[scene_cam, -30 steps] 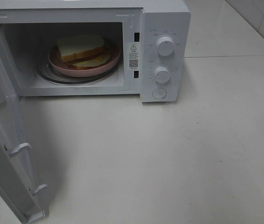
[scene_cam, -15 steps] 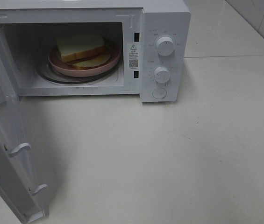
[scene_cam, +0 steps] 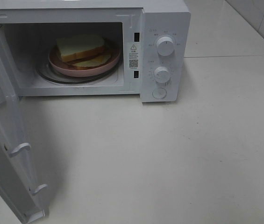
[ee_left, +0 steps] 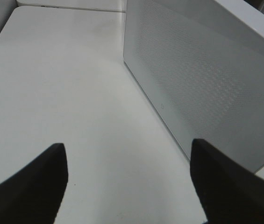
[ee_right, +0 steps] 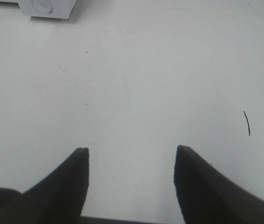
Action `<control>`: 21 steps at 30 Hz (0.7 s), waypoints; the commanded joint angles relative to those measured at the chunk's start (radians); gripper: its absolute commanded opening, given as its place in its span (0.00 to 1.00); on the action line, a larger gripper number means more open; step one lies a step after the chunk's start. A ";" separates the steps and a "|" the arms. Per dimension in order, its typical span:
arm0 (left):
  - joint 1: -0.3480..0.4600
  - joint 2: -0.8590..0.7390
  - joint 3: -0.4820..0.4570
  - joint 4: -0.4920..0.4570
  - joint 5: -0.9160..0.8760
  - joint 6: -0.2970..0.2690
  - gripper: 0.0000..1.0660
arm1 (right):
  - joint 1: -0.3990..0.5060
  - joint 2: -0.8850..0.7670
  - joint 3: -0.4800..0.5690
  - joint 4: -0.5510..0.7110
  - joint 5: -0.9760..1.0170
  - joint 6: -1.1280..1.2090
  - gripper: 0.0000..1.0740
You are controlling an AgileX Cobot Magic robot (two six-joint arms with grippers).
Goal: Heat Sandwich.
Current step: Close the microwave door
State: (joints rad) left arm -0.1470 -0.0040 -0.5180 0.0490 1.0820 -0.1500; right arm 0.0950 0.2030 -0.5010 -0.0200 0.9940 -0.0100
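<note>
Sandwich [scene_cam: 81, 48] pieces lie on a pink plate [scene_cam: 59, 66] inside the white microwave [scene_cam: 167, 18], far left. Its door [scene_cam: 3, 140] stands wide open. Left tool [ee_left: 128, 148], maybe beside the door, and right tool [ee_right: 131, 151] are spread apart, holding nothing, over the worktop [scene_cam: 169, 149].

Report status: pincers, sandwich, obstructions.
Left pincer open, empty, beside microwave door. Right pincer open, empty, over table. Sandwich on pink plate inside microwave. Door wide open, nothing blocking.
</note>
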 commanded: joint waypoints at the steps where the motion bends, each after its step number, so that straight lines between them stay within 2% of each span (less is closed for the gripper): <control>1: 0.005 -0.017 0.001 0.000 -0.009 -0.001 0.66 | -0.005 -0.045 0.002 -0.001 0.004 0.000 0.51; 12: 0.005 -0.017 0.001 0.000 -0.009 -0.001 0.66 | -0.005 -0.214 0.002 -0.001 0.004 0.002 0.51; 21: 0.005 -0.009 0.001 0.001 -0.009 0.000 0.66 | -0.005 -0.234 0.002 -0.005 0.003 0.010 0.51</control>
State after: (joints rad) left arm -0.1470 -0.0040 -0.5180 0.0490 1.0820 -0.1500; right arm 0.0950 -0.0070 -0.5010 -0.0200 0.9960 -0.0070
